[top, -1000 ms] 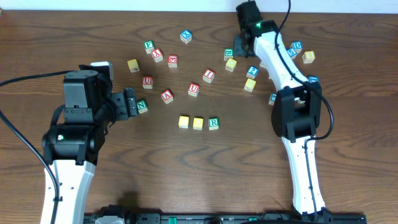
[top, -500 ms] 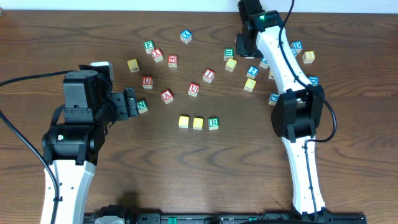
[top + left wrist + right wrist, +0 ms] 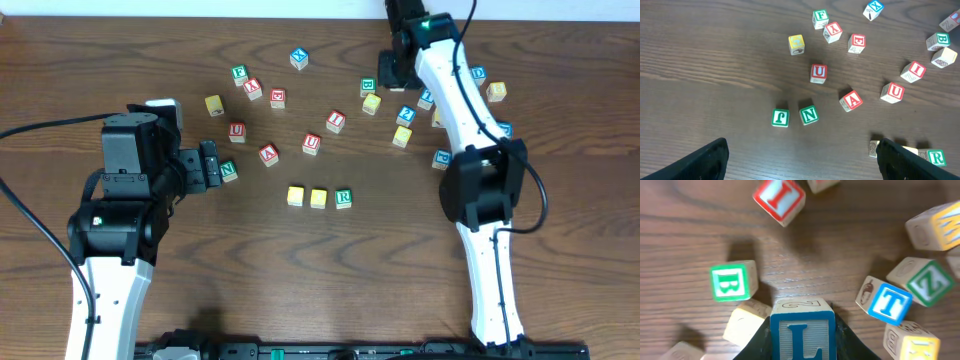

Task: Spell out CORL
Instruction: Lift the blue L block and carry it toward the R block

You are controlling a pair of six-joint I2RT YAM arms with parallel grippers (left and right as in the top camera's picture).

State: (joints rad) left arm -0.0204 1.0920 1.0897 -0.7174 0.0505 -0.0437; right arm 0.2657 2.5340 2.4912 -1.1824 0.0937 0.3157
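Two yellow-faced cubes point(image 3: 295, 196) point(image 3: 319, 198) and the white cube with a green R point(image 3: 343, 198) stand in a row at mid table; the R cube also shows in the left wrist view point(image 3: 937, 157). My right gripper point(image 3: 802, 340) is shut on the blue L cube point(image 3: 802, 335) and holds it above the far right cluster; overhead the gripper point(image 3: 392, 66) hides the cube. My left gripper point(image 3: 800, 160) is open and empty, at the left near the green N cube point(image 3: 809, 114).
Red-lettered cubes U point(image 3: 237, 131), A point(image 3: 268, 154), U point(image 3: 312, 144) and I point(image 3: 336, 121) lie behind the row. Green B point(image 3: 732, 281), blue T point(image 3: 890, 304) and green Z point(image 3: 926, 282) cubes lie under the right gripper. Several more cubes are scattered at the back.
The right arm has shifted slightly toward the back of the table. The left arm and the cubes in the row have not moved.
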